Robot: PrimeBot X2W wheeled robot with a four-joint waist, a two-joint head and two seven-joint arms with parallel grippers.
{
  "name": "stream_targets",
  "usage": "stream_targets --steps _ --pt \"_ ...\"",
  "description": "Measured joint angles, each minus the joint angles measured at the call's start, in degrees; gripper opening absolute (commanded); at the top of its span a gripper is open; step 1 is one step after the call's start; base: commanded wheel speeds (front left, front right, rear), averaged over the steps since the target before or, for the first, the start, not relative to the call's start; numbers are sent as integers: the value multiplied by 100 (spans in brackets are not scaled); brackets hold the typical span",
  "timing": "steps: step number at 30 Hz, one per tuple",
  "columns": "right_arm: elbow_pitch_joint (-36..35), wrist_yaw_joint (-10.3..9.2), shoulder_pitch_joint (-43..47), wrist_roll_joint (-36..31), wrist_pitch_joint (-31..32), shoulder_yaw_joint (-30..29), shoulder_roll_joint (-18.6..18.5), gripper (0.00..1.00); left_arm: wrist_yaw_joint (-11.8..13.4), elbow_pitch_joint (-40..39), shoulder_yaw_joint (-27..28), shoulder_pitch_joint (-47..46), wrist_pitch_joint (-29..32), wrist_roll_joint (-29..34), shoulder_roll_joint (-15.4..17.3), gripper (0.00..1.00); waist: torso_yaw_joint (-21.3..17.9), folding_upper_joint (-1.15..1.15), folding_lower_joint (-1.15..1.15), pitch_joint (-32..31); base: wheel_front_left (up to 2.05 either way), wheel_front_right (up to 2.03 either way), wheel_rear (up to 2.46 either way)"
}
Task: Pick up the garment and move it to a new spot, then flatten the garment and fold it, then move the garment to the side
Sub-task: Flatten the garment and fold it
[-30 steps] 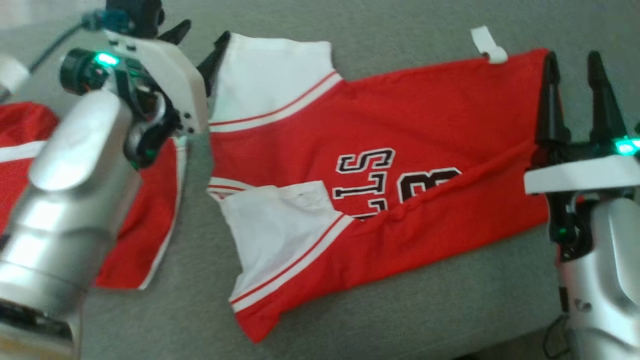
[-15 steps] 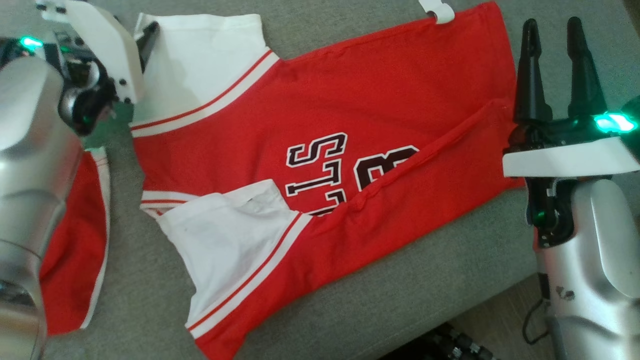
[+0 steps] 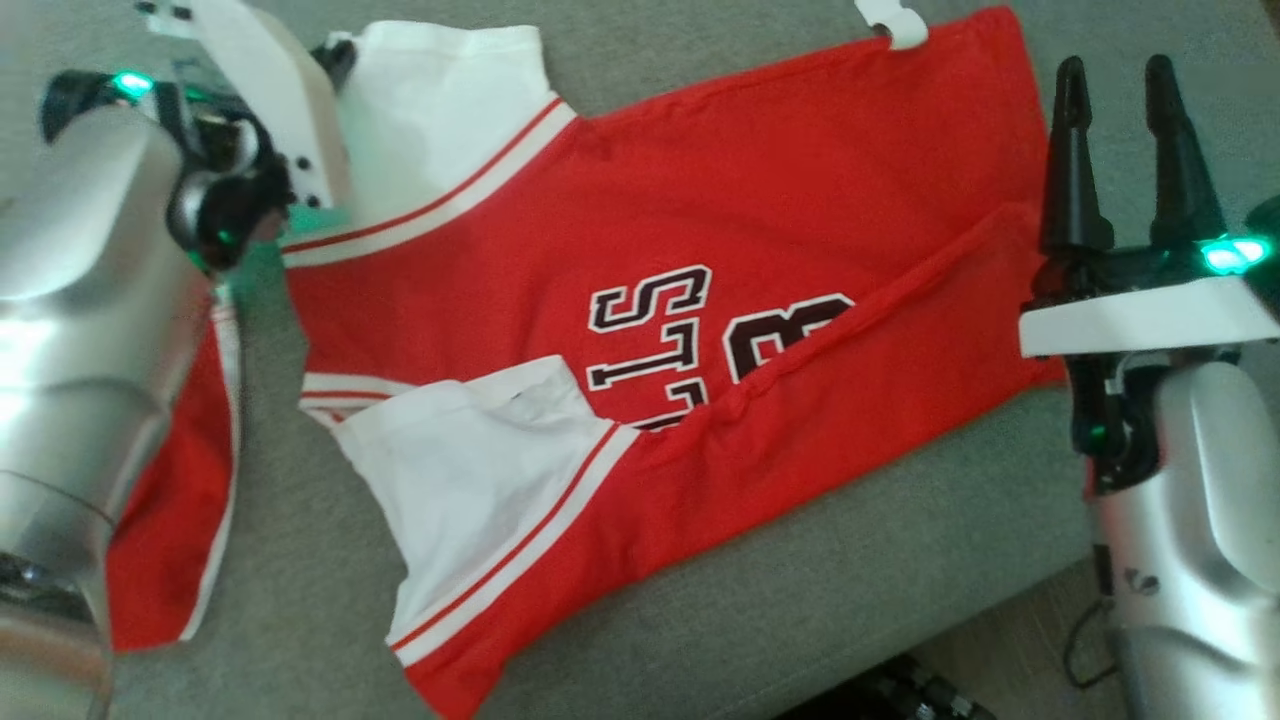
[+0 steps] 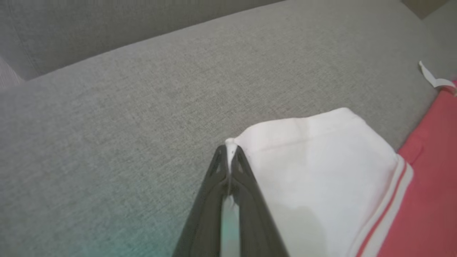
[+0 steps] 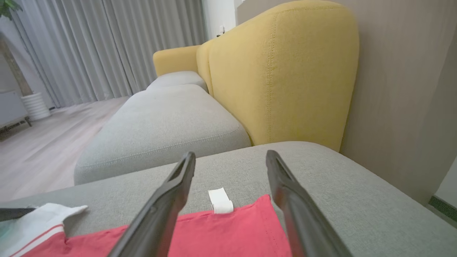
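Observation:
The garment [image 3: 700, 230] is a red jersey with white sleeves and dark lettering, spread on a grey sofa cushion [image 3: 800, 600]. Its near long side is folded over the lettering. My left gripper [image 3: 335, 55] sits at the far left corner, shut on the tip of the white sleeve [image 4: 321, 153]; the left wrist view shows that gripper [image 4: 230, 150] pinching the cloth's corner. My right gripper [image 3: 1112, 70] stands open just right of the jersey's hem, nothing between its fingers. In the right wrist view this gripper [image 5: 230, 153] hovers over the red hem [image 5: 228, 232] and its white tag [image 5: 220, 200].
A second red garment with white trim [image 3: 170, 520] lies at the left, partly under my left forearm. The cushion's front edge drops to the floor [image 3: 1000, 660] at lower right. A yellow backrest [image 5: 282, 71] rises behind the cushion, with more grey seat [image 5: 160, 121] beyond.
The head camera has shifted, so the whole picture moved. My left gripper has closed on the sleeve corner; the right gripper stays open beside the hem.

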Motion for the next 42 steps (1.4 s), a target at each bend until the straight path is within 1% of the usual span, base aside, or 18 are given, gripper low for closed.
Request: stream_targets --steps 3,9,10,14,17,19,21,24,28,31,36,42 --pt "45 0 -36 -133 151 27 -221 100 0 -151 -132 89 -299 -100 -59 0 149 0 0 -76 0 0 0" --pt "191 0 -379 -227 815 18 -900 100 0 -767 -397 169 -1135 -169 -114 0 572 0 -1 -313 0 0 0" --pt "388 0 -480 -222 1147 5 -1121 100 -1 -1055 -531 204 -1328 -185 -113 0 752 0 0 -393 0 0 0" --pt "1016 0 -611 -238 2006 -103 -1451 100 -1 -1615 -756 469 -1622 -188 -64 0 1143 0 -1 -541 0 0 0" --pt "1580 0 -745 -328 2465 -270 -1636 100 -1 -2028 -860 695 -1671 -191 -22 0 1434 0 -1 -625 0 0 0" --pt "1968 0 -901 -492 2651 -354 -1752 100 7 -2330 -898 782 -1679 -188 21 0 1618 0 -1 -655 0 0 0" --pt "2309 0 -1077 -678 2783 -481 -1812 100 33 -2610 -912 805 -1723 -174 70 0 1784 0 -1 -665 0 0 0" --pt "2807 0 -1308 -915 2911 -603 -1856 100 170 -2969 -957 806 -1740 -29 151 0 1985 0 -1 -642 0 0 0" --pt "3296 0 -1476 -1215 2939 -736 -1851 100 218 -3181 -961 878 -1709 -154 153 0 2148 0 -1 -580 0 0 0" --pt "3608 0 -1588 -1323 2937 -711 -1829 100 263 -3222 -987 932 -1706 -154 154 0 2187 0 0 -531 0 0 0" --pt "3904 0 -1881 -1383 2819 -609 -1831 100 311 -3282 -1004 940 -1656 -152 154 0 2178 0 0 -444 0 0 0" --pt "4085 0 -2106 -1166 2492 -274 -1838 100 346 -3294 -1000 933 -1606 -153 174 0 2152 0 0 -310 0 0 0"
